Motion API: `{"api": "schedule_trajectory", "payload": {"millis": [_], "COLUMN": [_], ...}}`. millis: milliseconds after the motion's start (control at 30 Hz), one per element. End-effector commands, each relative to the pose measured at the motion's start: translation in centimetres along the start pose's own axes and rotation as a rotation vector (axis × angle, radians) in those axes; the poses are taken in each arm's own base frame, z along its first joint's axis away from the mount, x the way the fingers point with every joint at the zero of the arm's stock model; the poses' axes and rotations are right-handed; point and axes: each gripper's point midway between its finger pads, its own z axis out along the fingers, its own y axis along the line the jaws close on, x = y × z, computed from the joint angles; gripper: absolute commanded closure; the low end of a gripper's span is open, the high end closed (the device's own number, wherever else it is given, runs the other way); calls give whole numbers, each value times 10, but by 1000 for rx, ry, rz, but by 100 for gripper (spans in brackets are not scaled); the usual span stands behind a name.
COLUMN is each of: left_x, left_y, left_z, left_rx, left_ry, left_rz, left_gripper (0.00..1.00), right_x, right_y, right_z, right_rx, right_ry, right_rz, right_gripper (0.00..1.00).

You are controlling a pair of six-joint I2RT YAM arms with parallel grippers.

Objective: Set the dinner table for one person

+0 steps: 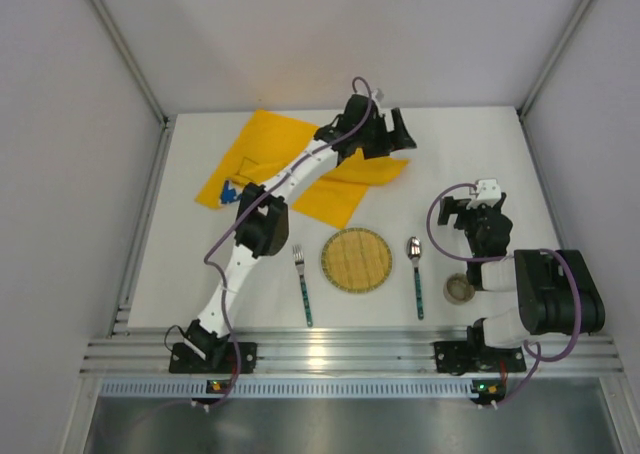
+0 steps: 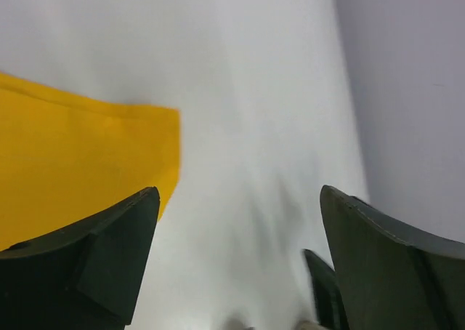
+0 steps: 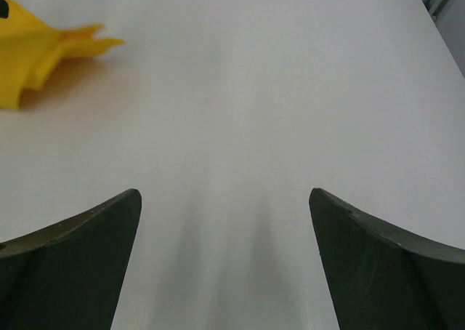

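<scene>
The white dinner table [image 1: 470,144] holds a round woven yellow mat [image 1: 356,259] at the near middle. A fork [image 1: 302,284] lies left of it and a spoon [image 1: 416,274] right of it, both with dark green handles. A small round cup [image 1: 459,289] stands right of the spoon. My left gripper [image 1: 395,134] is open and empty at the far middle, by the right corner of the yellow cloth [image 1: 270,159]; the left wrist view shows it [image 2: 238,199] over bare table beside the cloth's edge [image 2: 73,155]. My right gripper [image 1: 472,202] is open and empty over bare table [image 3: 224,199].
The yellow cloth, crumpled and with a small blue print, covers the back left; its tip shows in the right wrist view [image 3: 29,46]. A ribbed aluminium rail [image 1: 340,352] runs along the near edge. Grey walls enclose the left, back and right sides.
</scene>
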Motion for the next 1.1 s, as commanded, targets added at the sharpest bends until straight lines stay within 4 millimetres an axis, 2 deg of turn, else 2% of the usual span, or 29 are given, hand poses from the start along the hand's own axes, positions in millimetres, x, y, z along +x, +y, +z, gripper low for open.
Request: {"api": "schedule_trajectory", "payload": {"millis": [0, 33, 67, 100, 133, 200, 267, 300, 333, 400, 467, 500, 533, 600, 633, 667, 733, 767, 800, 867, 900, 933, 967, 1000, 1033, 1067], "left_x": [-55, -61, -74, -84, -95, -99, -88, -82, -65, -40, -5, 7, 25, 41, 56, 59, 82, 93, 102, 132, 140, 155, 162, 165, 173, 176], "left_y": [-93, -100, -112, -111, -120, -101, -77, -65, -50, -20, 16, 28, 44, 53, 58, 56, 60, 58, 59, 67, 67, 73, 71, 66, 70, 67], "left_z": [-31, -39, -58, -67, -88, -98, -112, -115, -124, -127, -136, -140, -148, -158, -168, -170, -183, -187, -190, -199, -206, -209, -210, -214, -214, -214], "left_rx": [328, 343, 355, 339, 334, 257, 150, 99, 29, -70, -183, -215, -255, -271, -270, -252, -231, -208, -196, -187, -184, -185, -173, -153, -152, -146], "left_ry": [-125, -145, -178, -214, -242, -256, -202, -180, -112, -26, 81, 115, 160, 187, 214, 205, 243, 265, 283, 353, 376, 408, 415, 409, 414, 410], "left_rz": [-92, -89, -78, -57, -41, 1, 27, 90, 105, 187, 206, 232, 241, 242, 234, 231, 211, 197, 188, 164, 156, 145, 149, 142, 134, 122], "left_gripper": [1, 1, 1, 1, 1, 1, 1, 1, 1, 1, 2, 2, 5, 5, 5, 6, 8, 9, 9, 12, 15, 17, 18, 19, 19, 20], "right_x": [-23, -23, -22, -22, -23, -22, -21, -20, -21, -21, -21, -25, -37, -55, -68, -90, -109, -130, -138, -155, -163, -159, -160, -160, -135, -125], "right_y": [1, 1, 1, 1, 0, 1, -1, -10, -10, -20, -26, -30, -16, -16, -9, -2, 26, 52, 61, 84, 118, 132, 140, 164, 174, 182], "right_z": [5, 5, 5, 5, 5, 5, 6, 7, 7, 7, 7, 7, 13, 19, 23, 30, 37, 37, 36, 32, 23, 25, 30, 15, 20, 21], "right_rx": [-8, -8, -8, -8, -6, -8, 2, 58, 60, 121, 158, 179, 145, 160, 144, 110, 1, -76, -90, -133, -305, -394, -479, -661, -684, -693], "right_ry": [-80, -80, -79, -79, -80, -79, -71, -63, -63, -63, -35, -19, 25, 82, 100, 149, 188, 194, 201, 274, 333, 380, 354, 411, 492, 539], "right_rz": [-6, -8, -6, -6, -8, -6, 1, 14, 20, 25, 36, 36, 23, 56, 134, 163, 223, 225, 231, 365, 555, 675, 773, 840, 942, 954], "right_gripper": [0, 0, 0, 0, 0, 0, 0, 0, 0, 0, 0, 0, 0, 0, 0, 0, 0, 0, 0, 0, 0, 0, 0, 0, 0, 0]}}
